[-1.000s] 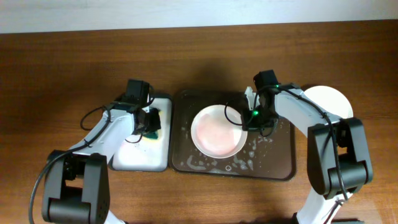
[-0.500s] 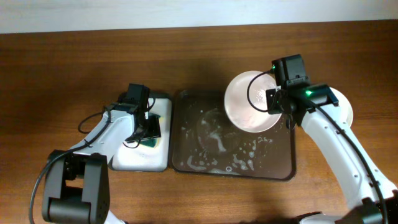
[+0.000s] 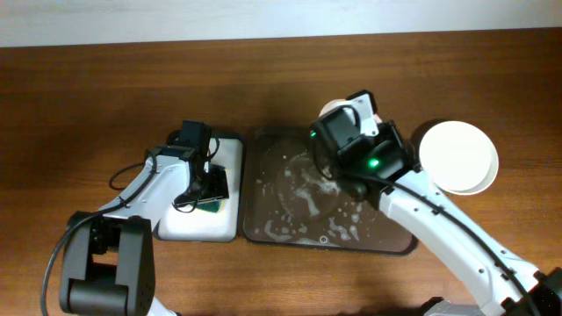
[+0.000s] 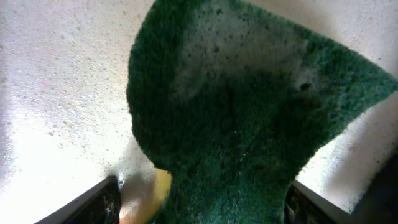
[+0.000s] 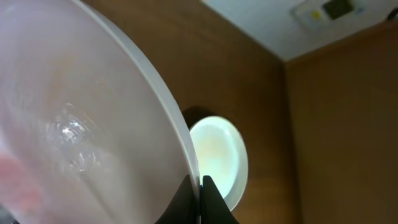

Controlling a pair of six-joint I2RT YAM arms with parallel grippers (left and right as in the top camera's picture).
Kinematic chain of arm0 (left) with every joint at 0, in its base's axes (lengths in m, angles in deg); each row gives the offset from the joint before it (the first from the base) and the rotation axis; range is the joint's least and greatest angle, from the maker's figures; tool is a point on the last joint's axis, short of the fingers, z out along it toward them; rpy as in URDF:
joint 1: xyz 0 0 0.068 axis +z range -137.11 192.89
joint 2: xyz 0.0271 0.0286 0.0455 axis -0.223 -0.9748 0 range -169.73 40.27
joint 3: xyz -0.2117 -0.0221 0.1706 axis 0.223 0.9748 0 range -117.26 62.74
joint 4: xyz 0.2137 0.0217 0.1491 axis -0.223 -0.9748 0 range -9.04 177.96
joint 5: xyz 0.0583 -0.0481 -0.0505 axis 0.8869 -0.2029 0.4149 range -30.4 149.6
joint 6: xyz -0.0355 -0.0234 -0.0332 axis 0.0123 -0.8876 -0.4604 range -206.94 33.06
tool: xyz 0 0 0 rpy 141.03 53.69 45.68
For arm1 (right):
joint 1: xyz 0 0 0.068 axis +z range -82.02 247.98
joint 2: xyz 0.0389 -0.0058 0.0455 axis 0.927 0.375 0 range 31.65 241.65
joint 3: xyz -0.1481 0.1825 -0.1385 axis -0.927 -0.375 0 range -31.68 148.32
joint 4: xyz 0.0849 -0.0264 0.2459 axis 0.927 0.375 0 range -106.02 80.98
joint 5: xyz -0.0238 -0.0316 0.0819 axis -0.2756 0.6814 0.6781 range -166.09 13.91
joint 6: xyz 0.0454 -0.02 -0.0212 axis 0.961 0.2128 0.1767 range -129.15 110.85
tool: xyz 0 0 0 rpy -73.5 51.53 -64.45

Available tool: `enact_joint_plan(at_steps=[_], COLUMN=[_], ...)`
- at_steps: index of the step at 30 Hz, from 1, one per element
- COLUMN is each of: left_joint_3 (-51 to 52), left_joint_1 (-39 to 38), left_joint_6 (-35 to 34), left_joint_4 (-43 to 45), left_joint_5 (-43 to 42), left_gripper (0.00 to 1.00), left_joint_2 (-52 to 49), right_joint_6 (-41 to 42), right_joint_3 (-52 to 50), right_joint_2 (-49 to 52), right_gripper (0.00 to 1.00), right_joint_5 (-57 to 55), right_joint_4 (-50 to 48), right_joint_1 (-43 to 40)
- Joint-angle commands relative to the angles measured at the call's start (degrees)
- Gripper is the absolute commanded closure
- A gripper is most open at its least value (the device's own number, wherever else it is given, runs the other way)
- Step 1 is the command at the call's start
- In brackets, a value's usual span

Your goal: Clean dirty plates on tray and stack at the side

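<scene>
Your right hand [image 5: 200, 188] is clamping a tilted plate [image 5: 93, 124] above the tray [image 3: 272, 219]; be levelling it before lowering onto the stack [image 3: 457, 156] beside that tray.

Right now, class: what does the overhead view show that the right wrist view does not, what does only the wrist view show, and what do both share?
Overhead only: the large dark rectangular tray flecked with foam, the smaller white rectangular tray, and the left end effector open by a green scouring sponge. Right wrist only: the right end effector shut on the rim of a pale round plate, close up and tilted. Both: the round white plate set aside on the brown wooden table.
</scene>
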State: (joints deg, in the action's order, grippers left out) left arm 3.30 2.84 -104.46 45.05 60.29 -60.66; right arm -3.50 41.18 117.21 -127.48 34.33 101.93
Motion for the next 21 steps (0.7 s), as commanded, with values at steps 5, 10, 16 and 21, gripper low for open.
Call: enact_joint_plan(at_steps=[5, 10, 16, 21], left_joint_3=[0.59, 0.59, 0.37, -2.99], left_joint_1=[0.04, 0.04, 0.04, 0.09], left_joint_6=[0.48, 0.48, 0.48, 0.48], left_joint_4=[-1.84, -4.5, -4.61, -4.44], left_joint_5=[0.5, 0.55, 0.59, 2.38], left_gripper=[0.26, 0.77, 1.0, 0.55], left_joint_2=[0.59, 0.59, 0.68, 0.68], right_joint_6=[1.95, 2.34, 2.34, 2.34], right_joint_3=[0.87, 0.87, 0.87, 0.87], right_joint_2=[-0.87, -0.87, -0.87, -0.87], right_gripper=[0.96, 0.96, 0.96, 0.96], right_joint_5=[-5.03, -4.98, -4.98, -4.94], right_joint_4=[-0.42, -0.44, -0.39, -0.46], right_joint_1=[1.66, 1.66, 1.66, 1.6])
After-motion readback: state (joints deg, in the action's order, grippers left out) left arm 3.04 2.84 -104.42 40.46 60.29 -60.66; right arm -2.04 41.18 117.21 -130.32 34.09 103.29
